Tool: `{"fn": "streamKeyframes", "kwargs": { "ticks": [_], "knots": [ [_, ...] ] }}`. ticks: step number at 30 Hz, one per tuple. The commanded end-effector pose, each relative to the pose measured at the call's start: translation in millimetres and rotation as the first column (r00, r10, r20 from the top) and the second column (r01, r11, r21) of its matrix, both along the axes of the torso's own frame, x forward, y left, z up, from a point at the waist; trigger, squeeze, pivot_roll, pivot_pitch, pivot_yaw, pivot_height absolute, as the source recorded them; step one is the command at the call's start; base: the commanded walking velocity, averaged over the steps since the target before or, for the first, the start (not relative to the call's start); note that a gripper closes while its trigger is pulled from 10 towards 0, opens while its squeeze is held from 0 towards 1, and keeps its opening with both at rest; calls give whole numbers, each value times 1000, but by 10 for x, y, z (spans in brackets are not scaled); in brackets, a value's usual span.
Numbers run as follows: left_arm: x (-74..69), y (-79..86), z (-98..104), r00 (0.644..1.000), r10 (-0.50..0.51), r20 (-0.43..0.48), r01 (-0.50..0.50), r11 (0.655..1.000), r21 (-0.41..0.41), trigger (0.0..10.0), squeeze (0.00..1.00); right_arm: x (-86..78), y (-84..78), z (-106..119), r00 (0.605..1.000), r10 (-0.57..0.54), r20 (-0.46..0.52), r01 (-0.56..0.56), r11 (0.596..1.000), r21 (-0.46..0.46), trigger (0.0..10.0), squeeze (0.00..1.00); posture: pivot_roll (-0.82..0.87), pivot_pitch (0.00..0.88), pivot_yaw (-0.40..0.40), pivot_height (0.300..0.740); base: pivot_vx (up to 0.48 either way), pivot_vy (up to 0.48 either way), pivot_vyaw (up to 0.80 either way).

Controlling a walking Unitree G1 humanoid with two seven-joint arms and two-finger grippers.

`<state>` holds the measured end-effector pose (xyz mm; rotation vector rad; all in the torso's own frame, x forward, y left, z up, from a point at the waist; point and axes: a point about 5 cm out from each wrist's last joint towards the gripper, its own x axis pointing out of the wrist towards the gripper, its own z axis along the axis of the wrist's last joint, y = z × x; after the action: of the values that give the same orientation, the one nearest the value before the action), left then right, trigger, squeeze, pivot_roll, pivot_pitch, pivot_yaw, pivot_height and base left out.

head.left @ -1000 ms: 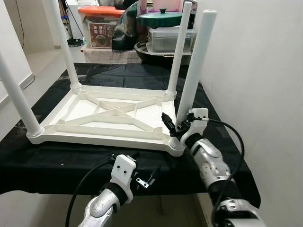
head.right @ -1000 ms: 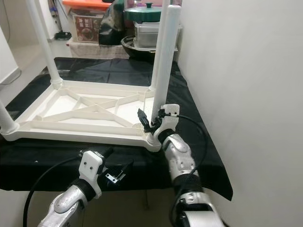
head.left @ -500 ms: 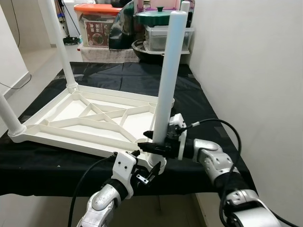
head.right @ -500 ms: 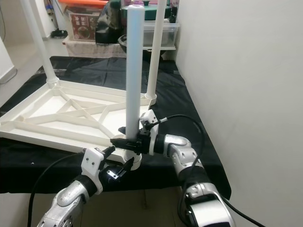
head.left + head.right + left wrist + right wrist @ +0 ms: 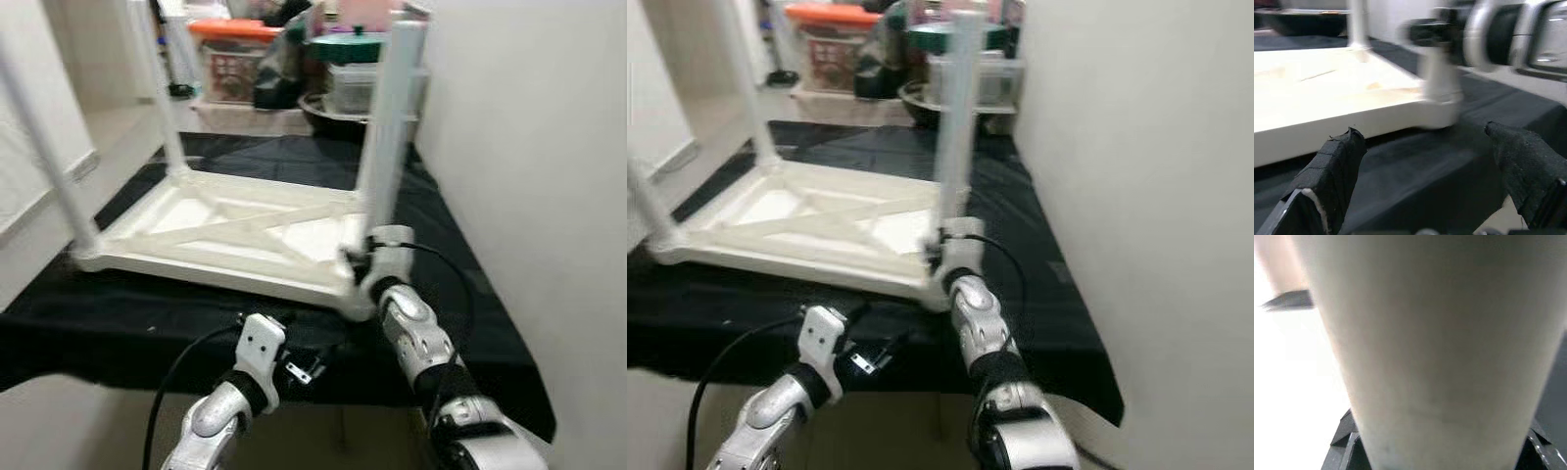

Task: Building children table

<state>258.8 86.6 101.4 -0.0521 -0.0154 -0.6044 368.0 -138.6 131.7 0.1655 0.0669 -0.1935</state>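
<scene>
A white plastic children's table (image 5: 225, 230) lies upside down on a black cloth (image 5: 118, 318), with its legs pointing up. My right gripper (image 5: 359, 266) is at the base of the near right leg (image 5: 390, 137), shut on it; in the right wrist view the leg (image 5: 1425, 342) stands between the two black fingertips (image 5: 1344, 445). My left gripper (image 5: 299, 367) hangs open just above the cloth near its front edge. In the left wrist view its fingers (image 5: 1332, 171) are spread wide and empty, facing the tabletop's rim (image 5: 1327, 122). Two more legs rise at the near left (image 5: 44, 147) and far left (image 5: 162, 93).
A white wall (image 5: 529, 147) runs close along the right side. Behind the table stand an orange-lidded storage box (image 5: 230, 59) and a green-lidded pot (image 5: 358, 49) on containers. Bare floor (image 5: 108, 122) lies to the far left.
The whole picture has shifted and blurred, so the camera has moved. My right gripper stays on the near right leg's base, its forearm now coming straight from the front. The left gripper remains open.
</scene>
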Motion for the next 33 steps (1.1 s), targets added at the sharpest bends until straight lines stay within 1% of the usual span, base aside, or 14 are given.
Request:
{"fn": "streamKeyframes", "kwargs": {
  "ticks": [1, 5, 6, 9, 10, 11, 12, 16, 17, 23, 26, 27, 28, 33],
  "knots": [
    [10, -4, -21, 1000, -1, -1, 1, 1000, -5, 10000, 0, -119, -133, -162, 970, -224, -94, 236, 961, 143, 0, 0, 52, 0, -68, 740, 0, 0, 0],
    [19, -1, -27, 1000, -2, 0, 2, 1000, -1, 10000, 0, -116, 44, -156, 971, -223, -87, 235, 956, 175, 0, 0, 55, 0, -66, 740, 0, 0, 0],
    [32, 0, -28, 1000, -3, 2, 3, 1000, 1, 10000, 0, -84, 193, -145, 984, -165, -73, 177, 964, 198, 4000, 0, 55, 0, -64, 740, 0, 0, 0],
    [36, 0, -26, 1000, -2, 3, 2, 1000, 1, 10000, 0, -73, 235, -147, 988, -135, -70, 147, 967, 208, 4000, 0, 55, 0, -64, 740, 0, 0, 0],
    [47, 1, -25, 1000, -1, 4, 1, 1000, 1, 10000, 0, -55, 274, -132, 994, -97, -53, 106, 975, 197, 10000, 0, 53, 0, -65, 740, 0, 0, 0],
    [47, 1, -25, 1000, -1, 4, 1, 1000, 1, 10000, 0, -55, 274, -132, 994, -97, -53, 106, 975, 197, 10000, 0, 53, 0, -65, 740, 0, 0, 0],
    [63, 4, -30, 1000, 1, 0, -1, 1000, -2, 10000, 0, -39, 298, -111, 999, -45, -19, 47, 982, 181, 10000, 1000, 48, 0, -66, 740, 0, 0, 0],
    [99, 9, -43, 1000, 5, -5, -5, 1000, -4, 10000, 0, -16, 284, -54, 999, 26, 44, -32, 989, 148, 10000, 1000, 50, 0, -65, 740, 0, 0, 0],
    [106, 8, -47, 1000, 4, -6, -4, 1000, -3, 10000, 0, 0, 276, -33, 994, 80, 71, -90, 982, 163, 10000, 0, 48, 0, -68, 740, 0, 0, 0],
    [117, -10, -62, 1000, -2, -14, 2, 1000, -5, 10000, 0, 28, 267, 39, 935, 321, 152, -342, 929, 142, 10000, 0, 48, 0, -70, 740, 0, 0, 0],
    [117, -32, -81, 1000, -13, -22, 13, 1000, -8, 10000, 0, 11, 291, 34, 827, 540, 156, -558, 822, 114, 10000, 0, 54, 0, -74, 740, 0, 0, 0],
    [113, -47, -91, 999, -23, -26, 23, 1000, -6, 10000, 0, -21, 311, 22, 735, 663, 143, -677, 731, 89, 10000, 0, 59, 0, -77, 740, 0, 0, 0],
    [103, -69, -113, 998, -45, -36, 45, 999, -5, 10000, 0, -121, 345, 1, 504, 857, 109, -864, 501, 54, 10000, 0, 69, 0, -82, 740, 0, 0, 0],
    [100, -75, -128, 997, -56, -45, 56, 998, -6, 10000, 0, -194, 358, -1, 337, 939, 73, -941, 336, 30, 10000, 0, 71, 0, -83, 740, 0, 0, 0]
  ]
}}
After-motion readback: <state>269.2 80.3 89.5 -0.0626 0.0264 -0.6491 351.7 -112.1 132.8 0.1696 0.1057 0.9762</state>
